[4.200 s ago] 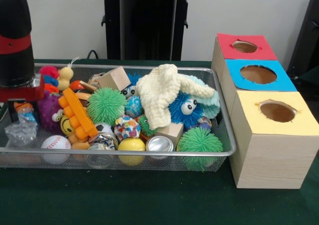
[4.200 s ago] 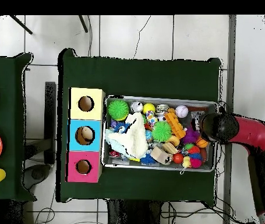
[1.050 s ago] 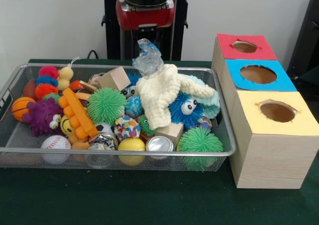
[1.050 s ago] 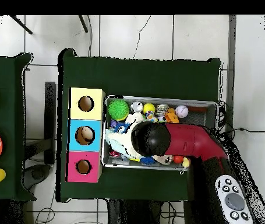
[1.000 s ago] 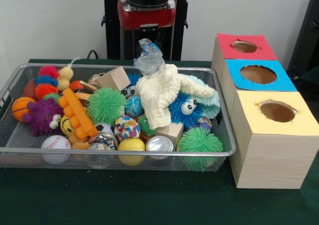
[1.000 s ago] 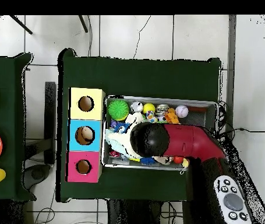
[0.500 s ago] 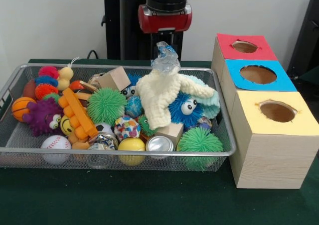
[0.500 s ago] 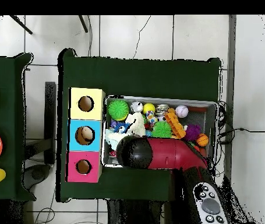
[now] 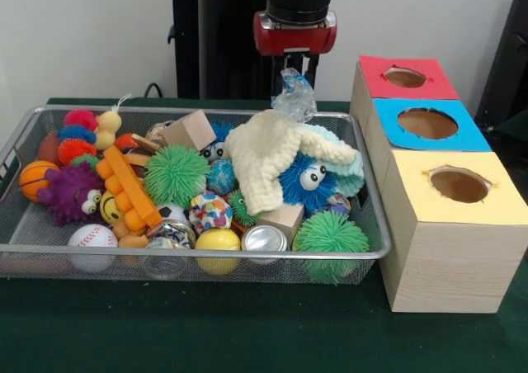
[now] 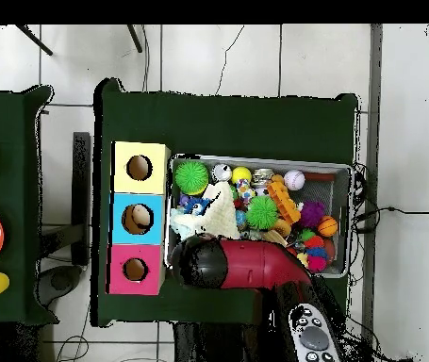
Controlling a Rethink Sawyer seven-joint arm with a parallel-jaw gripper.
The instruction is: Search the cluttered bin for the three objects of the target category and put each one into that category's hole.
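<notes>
Above green table [image 9: 206, 332], jaws [image 9: 295, 69] clamp crumpled plastic [image 9: 294, 97]; no writing legible.

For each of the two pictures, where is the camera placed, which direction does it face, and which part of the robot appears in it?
Front view: camera across the table, facing the silver wire-mesh bin and the wooden box with red, blue and yellow tops; the red and black arm comes down from above, its gripper holding a crumpled clear plastic piece.
Overhead view: camera above, looking straight down; the arm enters from the bottom edge.
Shared: bin, box, arm, cream knitted cloth.
</notes>
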